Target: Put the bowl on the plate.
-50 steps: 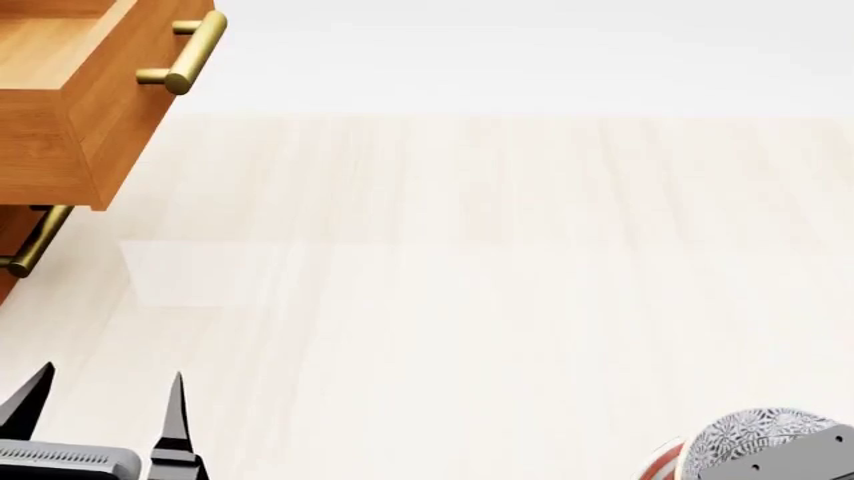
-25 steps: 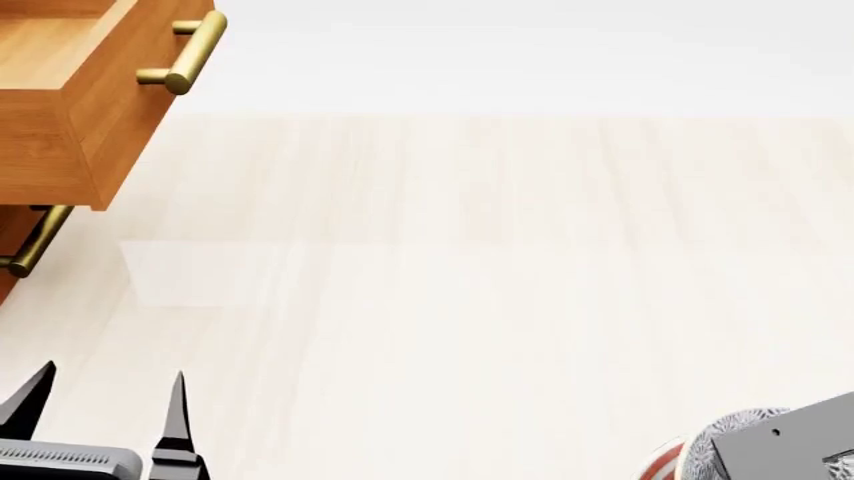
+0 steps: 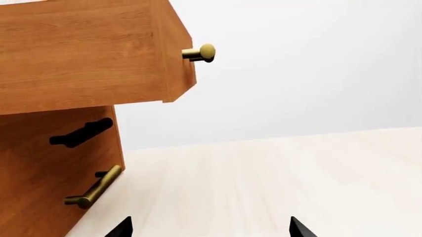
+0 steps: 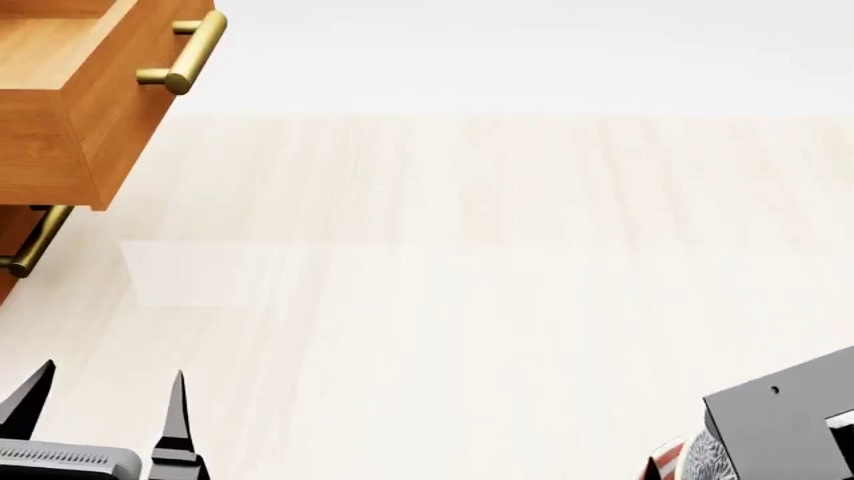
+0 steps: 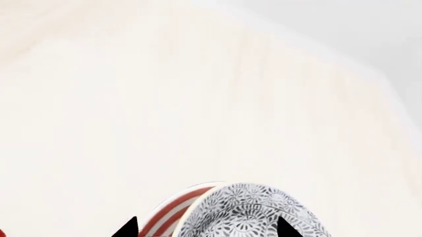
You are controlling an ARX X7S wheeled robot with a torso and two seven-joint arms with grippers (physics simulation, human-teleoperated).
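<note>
Bowl (image 5: 254,212) upright on plate (image 5: 173,210), round, no long axis. My right claw (image 5: 205,228) spread wide astride it; arm now covers more bowl. Left claw (image 4: 103,400) open.

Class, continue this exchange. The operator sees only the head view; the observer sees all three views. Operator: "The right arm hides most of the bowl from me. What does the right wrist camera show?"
Observer: The bowl lies just ahead of the right gripper, whose fingertips are spread wide apart, not closed on it.
Operator: And the plate?
Observer: A curved stretch of the plate, with its red rings, shows right beside the bowl. I cannot tell whether the bowl rests on it.
</note>
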